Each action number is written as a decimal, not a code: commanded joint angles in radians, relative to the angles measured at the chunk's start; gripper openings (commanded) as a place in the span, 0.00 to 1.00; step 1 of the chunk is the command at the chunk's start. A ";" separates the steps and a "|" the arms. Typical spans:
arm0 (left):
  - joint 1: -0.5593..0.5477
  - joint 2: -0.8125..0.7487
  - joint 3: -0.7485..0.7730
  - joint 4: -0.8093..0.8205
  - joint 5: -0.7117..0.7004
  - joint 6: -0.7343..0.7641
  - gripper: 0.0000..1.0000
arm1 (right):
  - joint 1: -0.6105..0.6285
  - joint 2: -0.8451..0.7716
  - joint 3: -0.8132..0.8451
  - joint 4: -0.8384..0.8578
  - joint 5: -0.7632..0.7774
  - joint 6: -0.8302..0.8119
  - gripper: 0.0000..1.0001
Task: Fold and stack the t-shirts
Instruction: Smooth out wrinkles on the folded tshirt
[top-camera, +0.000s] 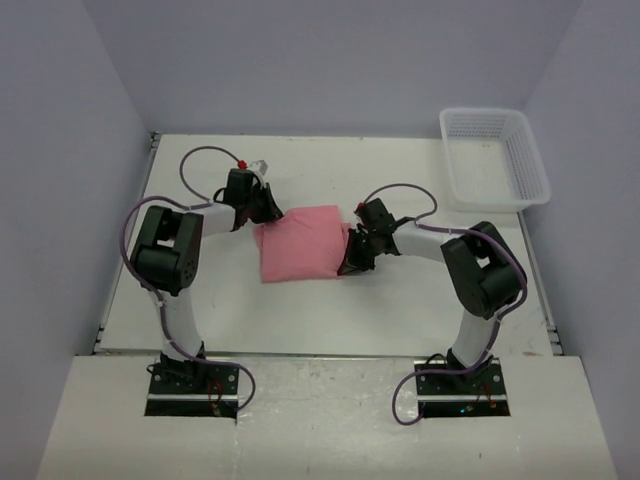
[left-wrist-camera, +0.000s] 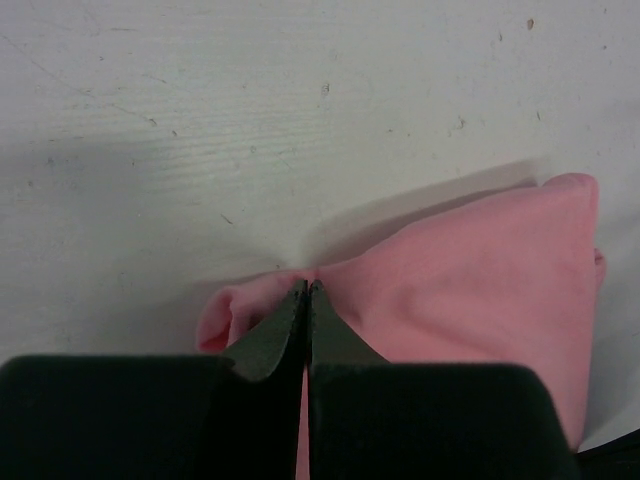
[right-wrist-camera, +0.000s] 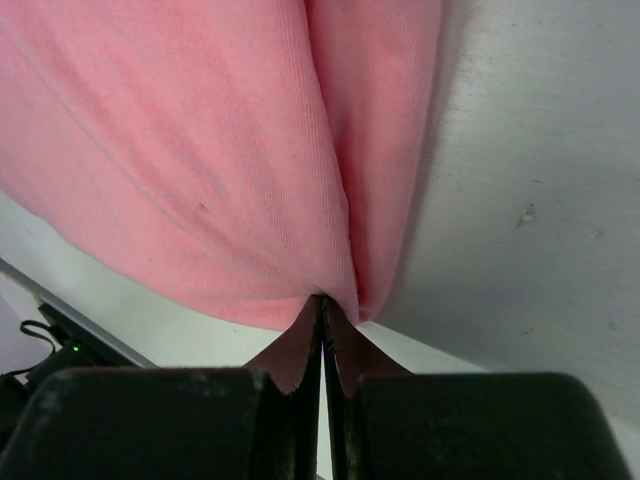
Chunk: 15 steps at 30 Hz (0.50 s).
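Roughly left-to-right, the folded t-shirt.

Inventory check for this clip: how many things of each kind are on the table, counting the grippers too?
Pink t-shirt: 1
White mesh basket: 1
Grippers: 2 (left gripper and right gripper, each shut on an edge of the t-shirt)
Total: 4
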 joint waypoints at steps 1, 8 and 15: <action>0.005 -0.082 -0.004 -0.016 -0.043 0.046 0.00 | -0.003 -0.014 -0.054 -0.078 0.142 -0.124 0.00; -0.002 -0.154 0.036 -0.018 -0.038 0.051 0.06 | 0.003 -0.134 -0.039 -0.081 0.096 -0.214 0.00; -0.044 -0.295 0.110 -0.181 -0.184 0.057 0.57 | 0.029 -0.263 0.071 -0.178 0.007 -0.305 0.28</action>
